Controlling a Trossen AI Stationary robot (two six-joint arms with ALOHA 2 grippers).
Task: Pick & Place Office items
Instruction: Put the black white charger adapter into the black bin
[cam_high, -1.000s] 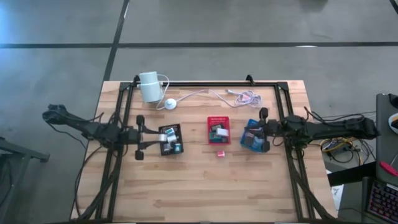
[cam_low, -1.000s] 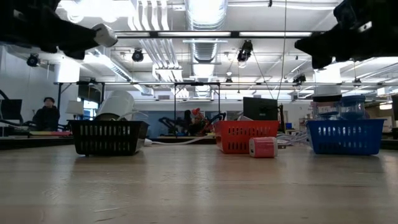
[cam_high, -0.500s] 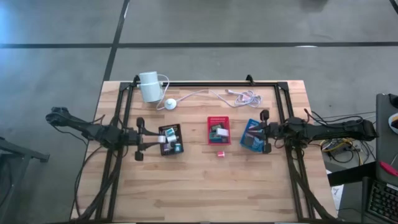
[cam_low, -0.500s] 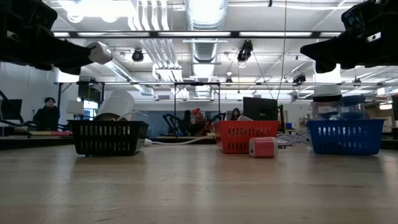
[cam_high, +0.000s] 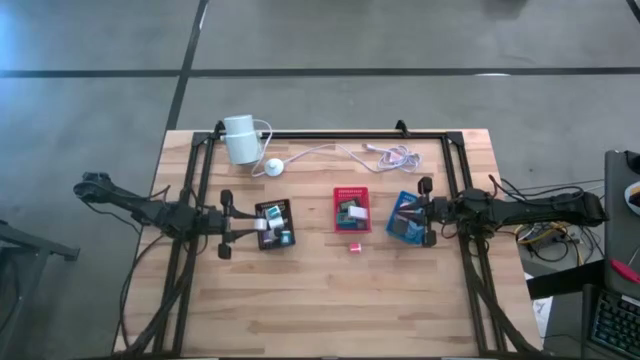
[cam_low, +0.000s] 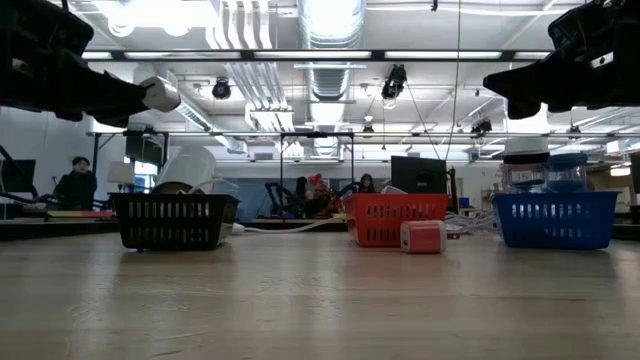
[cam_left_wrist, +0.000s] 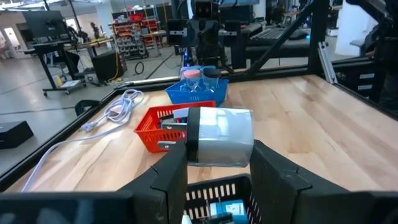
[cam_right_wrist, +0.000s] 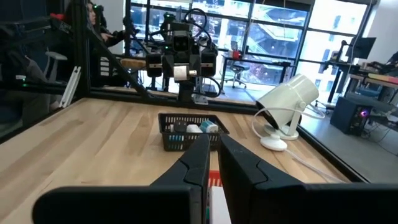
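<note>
right now a white block (cam_left_wrist: 219, 136) is held tight between the fingers of the left gripper (cam_left_wrist: 217, 165), up above the black tray (cam_high: 274, 224). to do this step well, the block should be kept level and let go only when it is low over the right tray, so it is not bounced out. the right gripper (cam_high: 421, 212) is shut with nothing in it, by the blue tray (cam_high: 404, 218), past the red tray (cam_high: 351, 209). a pink block (cam_low: 422, 237) is left on the wooden table (cam_high: 330, 300), just beside the red tray. a big workshop with ceiling lights is seen behind.

Two dark jointed arms, black cabling trailing along each, left gripper (cam_left_wrist: 219, 177) with broad matte-black fingers, right gripper (cam_right_wrist: 212, 163) with slim black fingers
</note>
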